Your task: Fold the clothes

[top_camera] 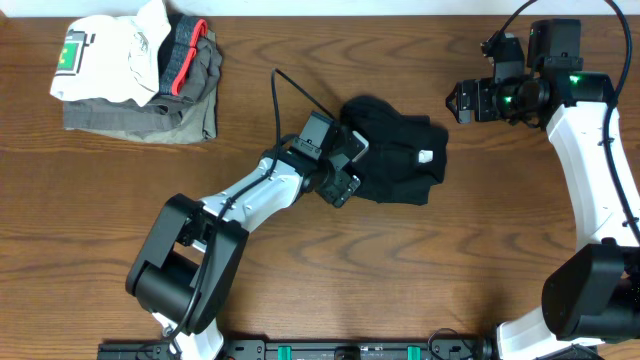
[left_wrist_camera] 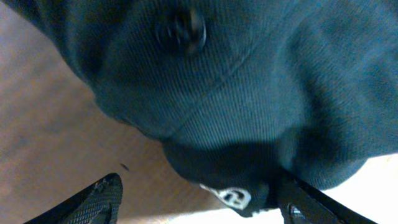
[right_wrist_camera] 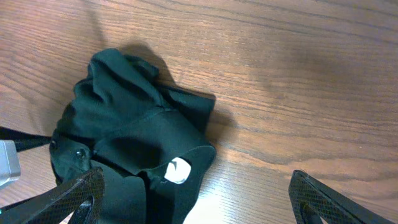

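One black garment (top_camera: 395, 160), bunched, long axis sideways; tag (top_camera: 427, 157) rightward

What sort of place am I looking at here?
Likely a robotics lab workbench for laundry folding: left arm and right arm at a brown wooden table, black fabric garment, pile of folded grey garments.

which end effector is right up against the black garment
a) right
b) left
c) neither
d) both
b: in the overhead view the left end effector meets the edge of the black garment, while the right end effector is apart from it, with wood showing between them.
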Controlling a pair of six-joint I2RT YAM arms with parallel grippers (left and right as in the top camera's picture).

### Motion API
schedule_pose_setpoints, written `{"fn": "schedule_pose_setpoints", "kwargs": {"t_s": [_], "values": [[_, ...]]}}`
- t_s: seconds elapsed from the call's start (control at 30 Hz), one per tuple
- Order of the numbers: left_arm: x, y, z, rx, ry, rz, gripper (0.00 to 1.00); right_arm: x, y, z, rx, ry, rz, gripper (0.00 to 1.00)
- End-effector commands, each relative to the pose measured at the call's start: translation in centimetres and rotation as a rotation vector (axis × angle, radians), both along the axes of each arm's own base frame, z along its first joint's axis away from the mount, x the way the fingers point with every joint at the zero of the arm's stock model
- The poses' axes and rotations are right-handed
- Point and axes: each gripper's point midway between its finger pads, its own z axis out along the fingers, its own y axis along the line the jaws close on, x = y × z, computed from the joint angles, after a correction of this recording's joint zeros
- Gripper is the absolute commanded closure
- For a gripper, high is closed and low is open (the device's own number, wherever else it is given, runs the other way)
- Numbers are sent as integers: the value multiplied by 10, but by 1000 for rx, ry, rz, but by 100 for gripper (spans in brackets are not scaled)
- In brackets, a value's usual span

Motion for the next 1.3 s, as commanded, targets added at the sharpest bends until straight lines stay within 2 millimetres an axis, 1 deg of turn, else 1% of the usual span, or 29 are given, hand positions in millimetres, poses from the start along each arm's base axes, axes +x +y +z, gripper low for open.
{"fn": "schedule_pose_setpoints", "kwargs": {"t_s": [0.0, 0.13, 0.23, 0.27, 0.33, 0.4, 0.47, 0.5, 0.57, 0.6, 0.67, 0.73, 0.83, 0.93, 1.0, 1.03, 1.13, 1.17, 1.2, 1.23, 1.27], "values": [[-6, 0, -3, 16, 26, 15, 20, -1, -6, -7, -8, 22, -29, 6], [-11, -1, -5, 22, 42, 6, 20, 0, -6, -7, -8, 20, -29, 6], [-15, -7, -3, -11, 60, -13, 25, 0, -6, -7, -8, 20, -29, 6], [-17, -11, -2, -34, 68, -25, 30, 0, -6, -7, -8, 20, -29, 6], [-19, -20, 2, -86, 78, -49, 44, 0, -6, -7, -8, 19, -29, 6], [-17, -26, 6, -113, 68, -60, 55, 0, -6, -7, -8, 20, -29, 6], [-14, -28, 8, -123, 50, -62, 66, 0, -6, -7, -8, 21, -29, 6], [-12, -29, 9, -126, 43, -62, 75, -1, -6, -7, -8, 22, -29, 6], [-10, -29, 10, -124, 30, -58, 89, -1, -6, -8, -9, 24, -29, 6], [-8, -27, 9, -114, 23, -52, 94, -1, -6, -8, -9, 24, -29, 6], [-2, -19, 6, -68, -4, -25, 94, -1, -6, -8, -9, 24, -29, 6], [10, -3, 2, 20, -56, 29, 94, -1, -7, -7, -9, 23, -29, 6], [35, 34, 1, 210, -182, 111, 94, -1, -7, -7, -9, 23, -29, 6], [63, 72, 9, 346, -295, 181, 94, -1, -8, -8, -15, 23, -32, 6], [81, 94, 17, 367, -342, 246, 94, -1, -8, -8, -15, 24, -32, 6], [87, 101, 19, 362, -354, 271, 94, -1, -8, -8, -15, 24, -32, 6], [112, 133, 30, 340, -402, 373, 92, -1, -8, -8, -15, 24, -32, 6], [119, 143, 34, 330, -420, 404, 84, -1, -8, -8, -15, 24, -32, 6], [128, 154, 39, 318, -443, 438, 67, -1, -8, -8, -15, 24, -32, 5], [135, 163, 43, 309, -464, 466, 55, -1, -8, -8, -15, 23, -32, 5], [143, 175, 50, 299, -493, 502, 28, -1, -8, -8, -15, 23, -32, 5]]}}
